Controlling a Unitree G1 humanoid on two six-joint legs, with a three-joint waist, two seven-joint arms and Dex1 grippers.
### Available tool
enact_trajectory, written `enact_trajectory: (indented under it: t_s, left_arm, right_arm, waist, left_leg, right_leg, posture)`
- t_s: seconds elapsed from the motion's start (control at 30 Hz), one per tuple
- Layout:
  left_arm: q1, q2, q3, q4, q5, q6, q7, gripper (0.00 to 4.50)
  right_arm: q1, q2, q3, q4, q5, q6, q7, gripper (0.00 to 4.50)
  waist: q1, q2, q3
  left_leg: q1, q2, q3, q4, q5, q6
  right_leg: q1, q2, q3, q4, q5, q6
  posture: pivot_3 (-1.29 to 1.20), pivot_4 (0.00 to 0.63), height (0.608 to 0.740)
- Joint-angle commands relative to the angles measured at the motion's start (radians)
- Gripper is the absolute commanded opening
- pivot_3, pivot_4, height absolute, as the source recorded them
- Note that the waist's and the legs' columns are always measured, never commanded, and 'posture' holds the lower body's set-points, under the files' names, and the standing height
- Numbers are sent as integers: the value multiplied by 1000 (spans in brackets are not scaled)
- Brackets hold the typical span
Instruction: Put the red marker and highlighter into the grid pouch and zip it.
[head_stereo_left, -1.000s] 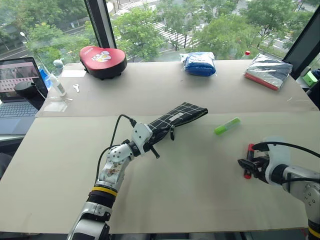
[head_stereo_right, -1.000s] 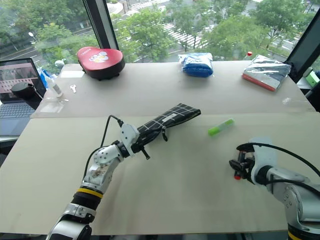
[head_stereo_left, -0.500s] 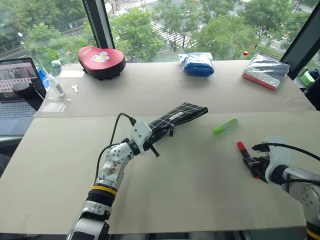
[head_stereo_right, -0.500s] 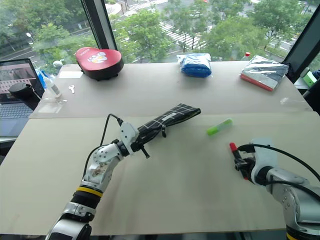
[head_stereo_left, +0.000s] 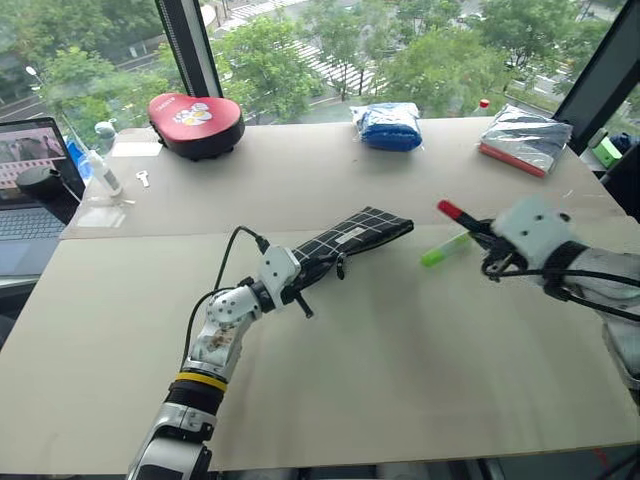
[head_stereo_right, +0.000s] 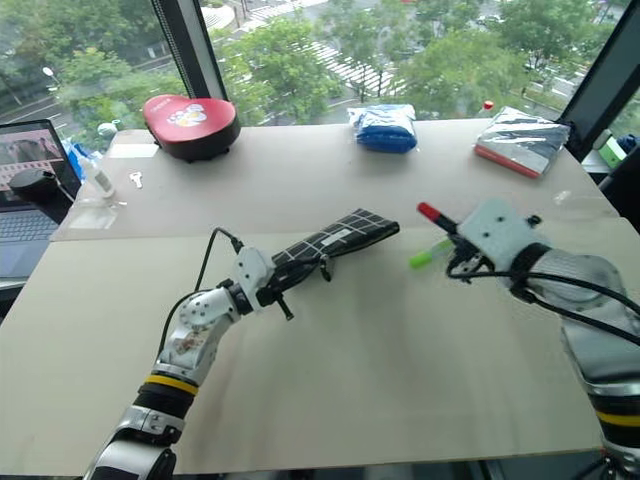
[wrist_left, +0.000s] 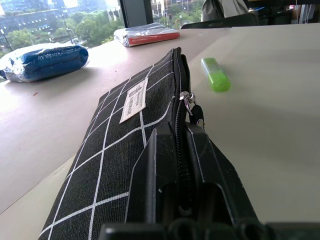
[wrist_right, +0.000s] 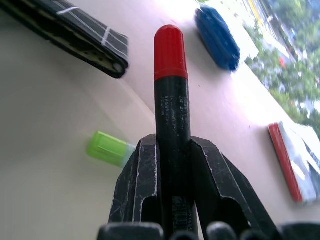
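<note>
The right gripper (wrist_right: 172, 165) is clamped on the black barrel of the red marker (wrist_right: 171, 80), whose red cap sticks out ahead of the fingers and points toward the grid pouch (head_stereo_left: 352, 236), off to the pouch's far-end side and above the table (head_stereo_left: 400, 380). The left gripper (wrist_left: 186, 150) is pinched shut on the near end of the pouch, right at the zipper, and holds that end raised while the far end is held off the table too. The highlighter (head_stereo_left: 446, 249) lies on the table between the pouch's far end and the raised marker, just beside neither. The chief risk, as I judge it, is the opening: from the left wrist view the zipper line looks narrow and the pull (wrist_left: 191, 102) sits close to the clamping fingers, so the cap could butt against fabric or zipper teeth instead of sliding in. A push there could knock the pouch aside or pull it out of the left grip. The marker is held low on its barrel, so a sideways knock could pivot it in the fingers or drop it. Sweeping low toward the pouch could also nudge the highlighter and roll it further from the pouch.
</note>
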Motion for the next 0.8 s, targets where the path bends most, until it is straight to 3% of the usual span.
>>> enact_trajectory:
  t_s: [0.03, 0.3, 0.8]
  left_arm:
    - [2, 3, 6, -50, -20, 6, -4, 0]
    - [7, 3, 2, -76, -19, 15, -3, 0]
    - [18, 5, 0, -109, -17, 29, -2, 0]
  right_arm:
    - [-70, -17, 96, 63, -142, -255, 39, 477]
    - [-192, -11, 203, 332, -354, -606, 8, 477]
    - [-291, 45, 195, 465, -402, -708, 40, 477]
  waist:
    - [1, 0, 0]
    - [4, 0, 0]
    - [2, 0, 0]
  left_leg:
    - [0, 0, 0, 0, 0, 0]
    - [0, 0, 0, 0, 0, 0]
    - [-1, 1, 1, -1, 0, 0]
  right_leg:
    - [0, 0, 0, 0, 0, 0]
    - [0, 0, 0, -3, 1, 0]
    - [0, 1, 0, -5, 2, -1]
  posture:
    - [0, 150, 740]
    - [0, 150, 740]
    - [0, 150, 740]
